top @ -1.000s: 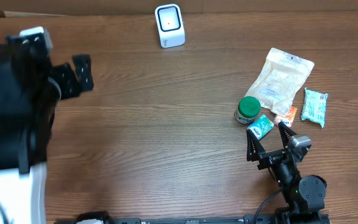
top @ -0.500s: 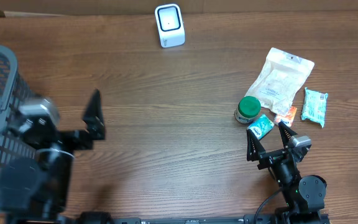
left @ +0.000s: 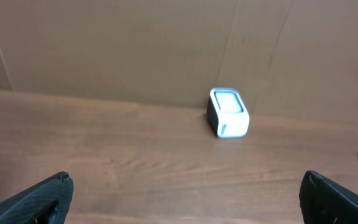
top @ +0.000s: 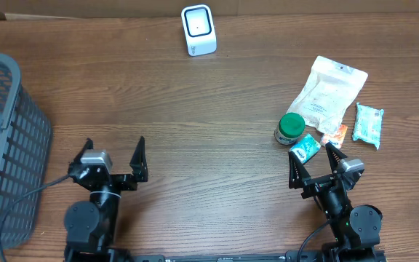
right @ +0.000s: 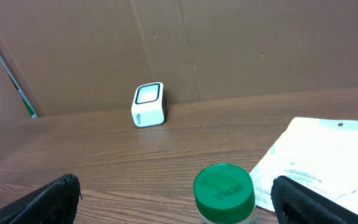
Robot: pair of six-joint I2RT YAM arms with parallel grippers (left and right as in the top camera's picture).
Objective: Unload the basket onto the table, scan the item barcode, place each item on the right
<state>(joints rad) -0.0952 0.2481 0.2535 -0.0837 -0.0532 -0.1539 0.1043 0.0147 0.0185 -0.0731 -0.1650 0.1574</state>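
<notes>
Overhead and wrist views of a brown wood-grain table (top: 195,109), matte and streaked along its length. At the near edge, the left gripper (top: 115,145) and the right gripper (top: 310,150) are each raised well above the table with their black tapered fingers spread wide apart, holding nothing. Just ahead of the right gripper lies the cluster of items to be scanned: a small teal sachet (top: 305,148) between its fingertips, a squat round jar (top: 291,127) with a smooth green lid, a small orange sachet (top: 335,135), a crinkled mint-green wrapped pack (top: 368,124), and, farthest, a flat white pouch (top: 328,93) with printed text and a hang hole. The jar touches the pouch's near corner. At the left edge stands a grey plastic basket (top: 20,167) with a lattice wall. At the far edge, near centre and well apart from the items, sits the barcode scanner (top: 198,30), a boxy white unit with rounded corners and a dark-framed window. Plain brown cardboard panels (left: 135,50) close off the back.
</notes>
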